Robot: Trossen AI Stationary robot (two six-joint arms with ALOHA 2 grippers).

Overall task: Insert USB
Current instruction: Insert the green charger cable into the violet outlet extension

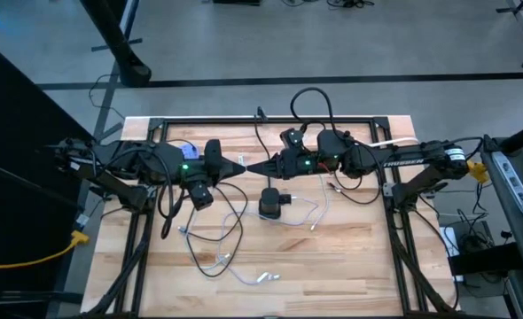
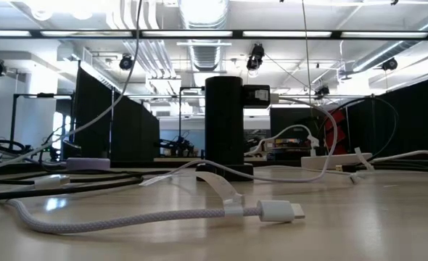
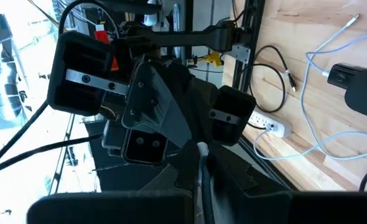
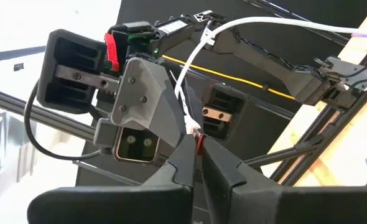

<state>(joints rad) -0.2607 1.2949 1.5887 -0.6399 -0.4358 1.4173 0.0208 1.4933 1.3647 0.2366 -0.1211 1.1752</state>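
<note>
Two grippers meet tip to tip above the table's far half, just beyond the black charger block [image 1: 269,205]: the left gripper [image 1: 240,167] and the right gripper [image 1: 251,167]. The right gripper's fingers are pinched together on a white USB cable [image 4: 190,65] with its small connector at their tips, while the left gripper's fingers are closed narrow around a thin white cable end [image 3: 202,149]. Another white USB cable [image 2: 163,215] lies loose on the wooden table [image 1: 350,266], nearer than the charger block.

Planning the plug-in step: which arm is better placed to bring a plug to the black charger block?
Probably the right. Its tool pinches a white cable in its wrist view, and the black charger block stands close by it. The left tool sits slightly farther off.
</note>
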